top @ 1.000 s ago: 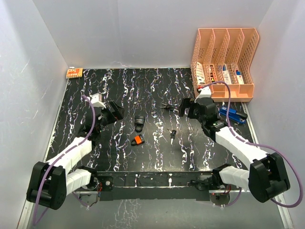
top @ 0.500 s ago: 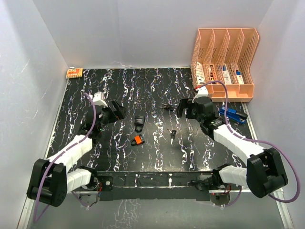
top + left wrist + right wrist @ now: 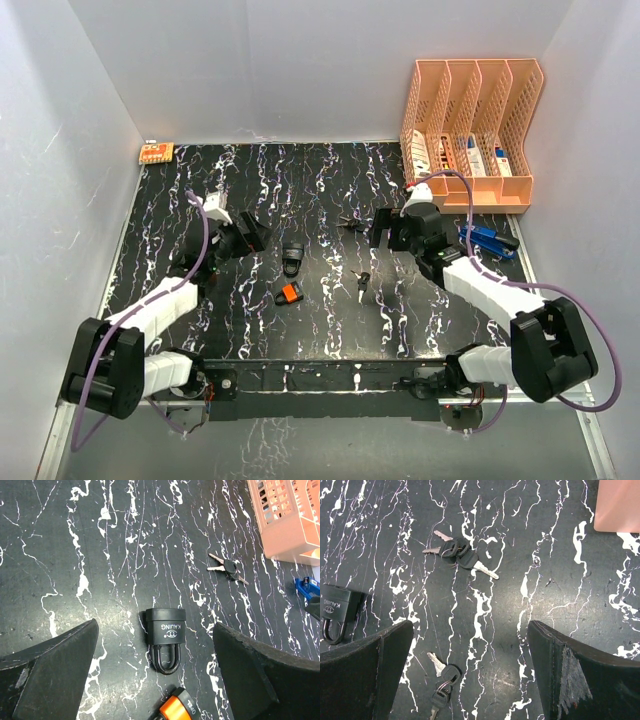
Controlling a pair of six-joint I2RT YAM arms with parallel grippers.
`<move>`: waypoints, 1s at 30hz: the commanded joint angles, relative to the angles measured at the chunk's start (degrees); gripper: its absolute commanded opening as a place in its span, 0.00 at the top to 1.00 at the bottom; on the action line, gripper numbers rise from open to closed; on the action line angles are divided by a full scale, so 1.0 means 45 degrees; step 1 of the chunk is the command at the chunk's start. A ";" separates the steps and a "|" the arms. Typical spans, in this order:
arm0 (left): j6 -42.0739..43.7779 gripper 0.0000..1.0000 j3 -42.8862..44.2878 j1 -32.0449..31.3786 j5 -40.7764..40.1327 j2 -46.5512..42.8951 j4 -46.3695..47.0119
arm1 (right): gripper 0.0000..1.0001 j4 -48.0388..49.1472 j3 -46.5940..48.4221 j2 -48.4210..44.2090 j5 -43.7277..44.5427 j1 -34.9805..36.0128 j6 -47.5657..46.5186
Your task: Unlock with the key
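Padlock (image 3: 165, 632) marked "KAIJING"

Orange lock (image 3: 175, 710) cut by btm edge; black padlock (image 3: 342, 607) by left.

Black padlock (image 3: 292, 258) lies mid-table, orange padlock (image 3: 289, 293) just nearer the bases. Key bunch (image 3: 362, 280) to their right; second bunch (image 3: 350, 224) farther back. Left gripper (image 3: 250, 235) left of black padlock. Right gripper (image 3: 381, 228) just beside second bunch. Peach file rack (image 3: 470, 130) back right.
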 commanded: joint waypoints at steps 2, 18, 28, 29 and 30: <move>0.0291 0.04 0.0686 -0.0206 0.0337 0.0278 0.0199 | 0.04 0.0956 0.0731 0.0238 -0.0158 0.0049 0.0098; 0.0591 0.04 0.1168 -0.0446 0.0012 0.0645 -0.0571 | 0.25 -0.1103 0.5456 0.5857 0.0808 0.1199 0.0136; 0.0748 0.03 0.1185 -0.0449 -0.0081 0.0629 -0.0662 | 0.38 -0.1916 0.6734 0.7589 0.1199 0.1404 0.0798; 0.0760 0.03 0.1188 -0.0461 -0.0081 0.0636 -0.0637 | 0.38 -0.1956 0.6822 0.7692 0.1211 0.1413 0.0814; 0.0754 0.03 0.1163 -0.0443 -0.0081 0.0639 -0.0627 | 0.39 -0.1964 0.6898 0.7795 0.1234 0.1429 0.0816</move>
